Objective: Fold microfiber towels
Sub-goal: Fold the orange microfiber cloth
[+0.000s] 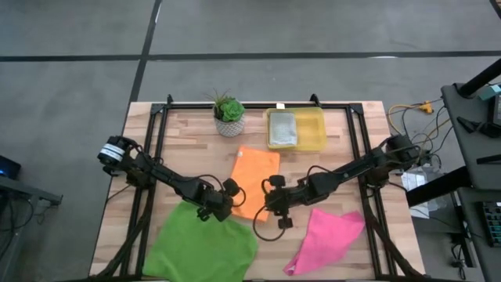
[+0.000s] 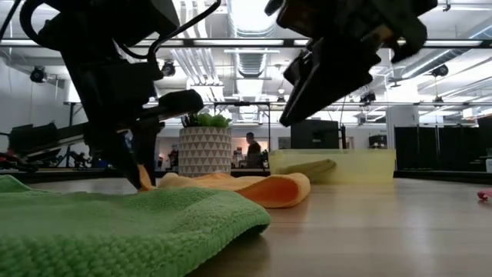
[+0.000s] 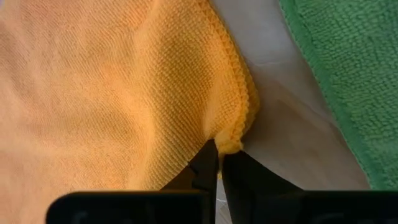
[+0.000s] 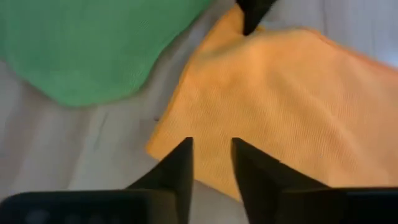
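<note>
The orange towel [image 1: 257,178] lies flat mid-table; it also shows in the low view [image 2: 261,188]. My left gripper [image 3: 215,163] is shut on its near left corner, low at the table [image 2: 140,173]. My right gripper [image 4: 211,155] is open and hovers above the orange towel's near right corner [image 4: 158,144], clear of it [image 2: 338,69]. The green towel [image 1: 202,241] lies near left, the pink towel [image 1: 327,237] near right. The grey towel [image 1: 282,129] lies in the yellow bin [image 1: 315,129]. My left gripper pinches the orange towel's hemmed corner [image 3: 231,144] between its two fingers. The fingers come from above, pointing down. The corner is bunched at the fingertips; the rest of the towel lies on the table.
A potted plant [image 1: 229,117] stands at the far side, left of the bin. The green towel's edge [image 3: 336,81] lies close beside my left gripper. A black frame [image 1: 258,105] runs round the table's far edge and sides.
</note>
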{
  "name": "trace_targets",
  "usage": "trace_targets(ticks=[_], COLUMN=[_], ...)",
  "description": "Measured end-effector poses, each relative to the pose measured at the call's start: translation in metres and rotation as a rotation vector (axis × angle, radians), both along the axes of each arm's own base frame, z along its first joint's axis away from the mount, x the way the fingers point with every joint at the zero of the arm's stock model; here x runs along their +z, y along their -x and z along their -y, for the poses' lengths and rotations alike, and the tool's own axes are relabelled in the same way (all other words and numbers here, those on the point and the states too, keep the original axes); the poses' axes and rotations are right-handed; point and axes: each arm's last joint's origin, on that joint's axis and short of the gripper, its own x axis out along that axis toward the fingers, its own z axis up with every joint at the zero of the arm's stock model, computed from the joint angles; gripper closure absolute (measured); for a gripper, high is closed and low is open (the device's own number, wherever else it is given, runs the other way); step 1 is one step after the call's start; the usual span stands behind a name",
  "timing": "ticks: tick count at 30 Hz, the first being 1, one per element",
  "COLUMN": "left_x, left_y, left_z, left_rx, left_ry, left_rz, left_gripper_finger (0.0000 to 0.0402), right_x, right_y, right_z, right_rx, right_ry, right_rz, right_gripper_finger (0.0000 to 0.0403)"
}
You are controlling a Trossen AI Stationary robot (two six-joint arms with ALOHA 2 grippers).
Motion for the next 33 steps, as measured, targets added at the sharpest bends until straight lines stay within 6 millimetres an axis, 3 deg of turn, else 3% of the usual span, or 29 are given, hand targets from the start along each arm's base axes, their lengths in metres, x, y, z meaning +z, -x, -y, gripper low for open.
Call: trace_targets(ticks=[6, 13, 18, 25, 28, 33], left_x=[0.000, 0.000, 0.001, 0.015, 0.027, 0.043], left_y=[0.000, 0.000, 0.000, 0.003, 0.003, 0.005], left_z=[-0.001, -0.001, -0.001, -0.001, -0.005, -0.013], left_rx=[0.137, 0.222, 0.217, 0.188, 0.148, 0.068], left_ry=[0.027, 0.058, 0.075, 0.173, 0.268, 0.583], left_rz=[0.026, 0.037, 0.028, 0.037, 0.042, -0.014], left_gripper_finger=[0.0399, 0.0400, 0.0401, 0.0401, 0.0401, 0.0401], right_x=[-0.019, -0.050, -0.062, -0.055, -0.046, -0.031], right_y=[-0.006, -0.008, -0.015, -0.013, -0.011, -0.009], right_z=[-0.002, -0.010, -0.016, -0.014, -0.014, -0.022], right_rx=[0.186, 0.377, 0.323, 0.156, 0.121, 0.145], right_ry=[0.158, 0.262, 0.373, 0.302, 0.207, -0.035], right_rz=[-0.033, -0.103, -0.109, -0.131, -0.135, -0.123], right_gripper_finger=[0.0217, 0.0204, 0.0243, 0.0378, 0.0389, 0.0393])
